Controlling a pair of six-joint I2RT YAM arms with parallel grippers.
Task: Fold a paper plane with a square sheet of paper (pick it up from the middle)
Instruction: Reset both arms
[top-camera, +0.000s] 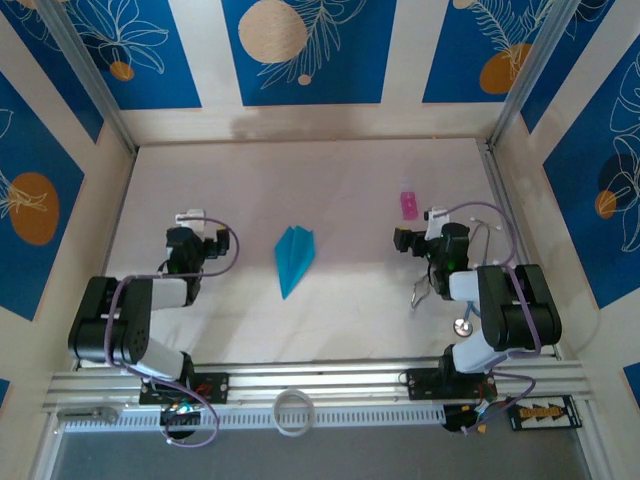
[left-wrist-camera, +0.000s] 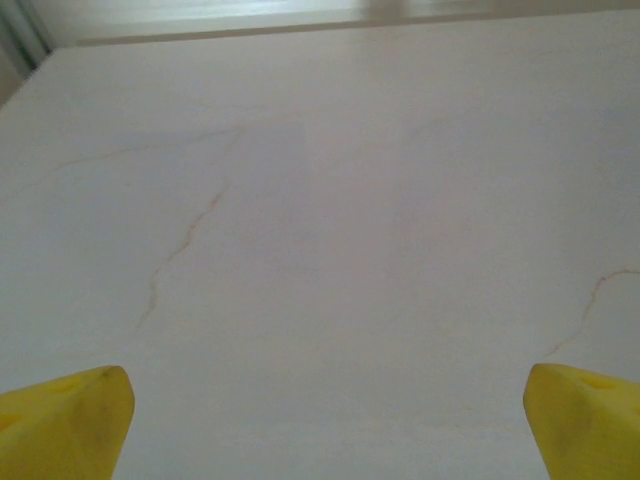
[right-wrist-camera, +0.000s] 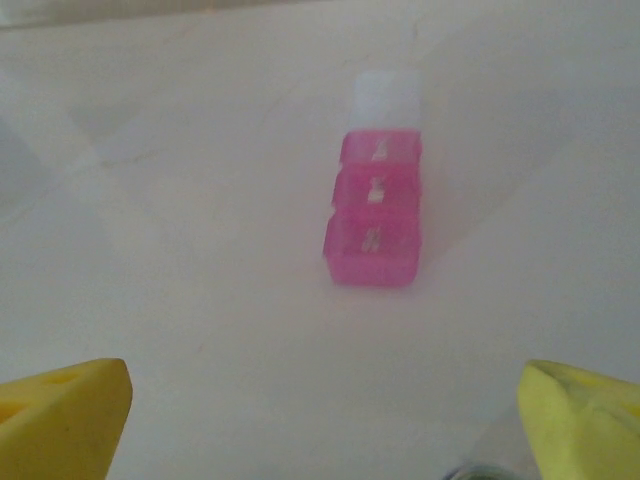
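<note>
1. Paper plane (top-camera: 294, 258): a slim cyan-blue dart with a visible centre crease. It lies flat on the white worktop (top-camera: 350, 170), roughly midway between the two arms. The point faces the near edge and the wider tail faces the back wall. Neither hand touches it.
2. Left hand (top-camera: 192, 222): sits left of the plane, well apart from it. In its wrist view the yellow fingertips (left-wrist-camera: 70, 420) sit at the two lower corners, spread wide. Only bare worktop lies between them, and they pinch nothing.
3. Right hand (top-camera: 432, 225): sits right of the plane, also well apart. In its wrist view the fingertips (right-wrist-camera: 65, 415) are likewise spread wide and hold nothing.
4. Pink segmented box (right-wrist-camera: 372, 225): lies on the worktop ahead of the right hand, clear of its fingers. It has three pink compartments in a row and a whitish section at the far end.
5. Worktop surface: faint hairline veins show in the left wrist view.
6. Surrounding walls: blue leaf-patterned panels (top-camera: 300, 50).
</note>
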